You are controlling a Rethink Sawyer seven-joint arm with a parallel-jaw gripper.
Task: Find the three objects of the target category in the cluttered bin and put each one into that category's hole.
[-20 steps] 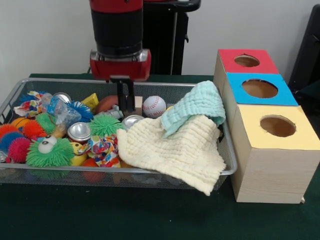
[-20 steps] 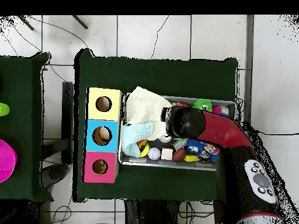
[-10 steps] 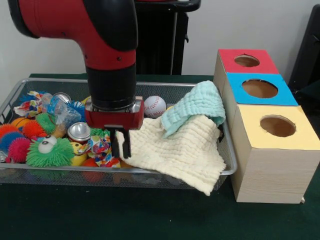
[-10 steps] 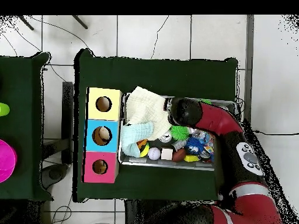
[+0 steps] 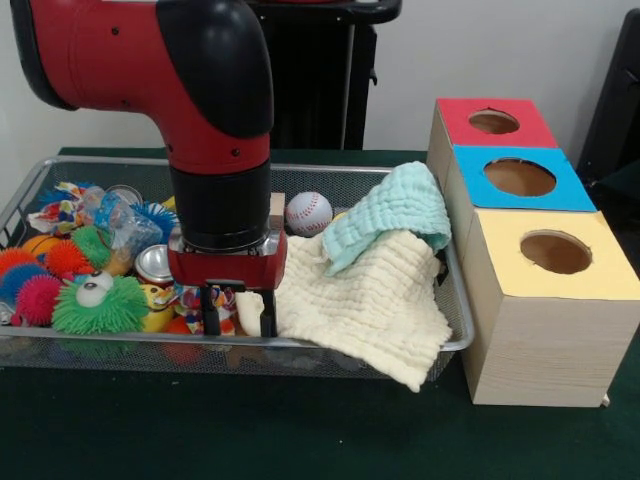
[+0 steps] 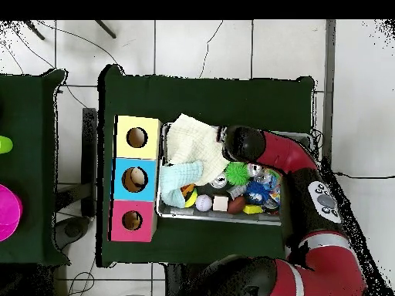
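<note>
Seemingly early: the end effector (image 5: 240,312), fingers apart, straddles the cream cloth's (image 5: 365,300) edge in the bin (image 5: 455,335); nothing visibly fills the holes.

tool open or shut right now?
Open. In the front view the tool has its two fingers spread, straddling the corner of the yellow cloth inside the bin.

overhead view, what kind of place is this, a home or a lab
Most likely a robotics lab or test room: a robot arm works at a green-covered table on a tiled floor, with colour-topped sorting boxes beside a wire bin.
</note>
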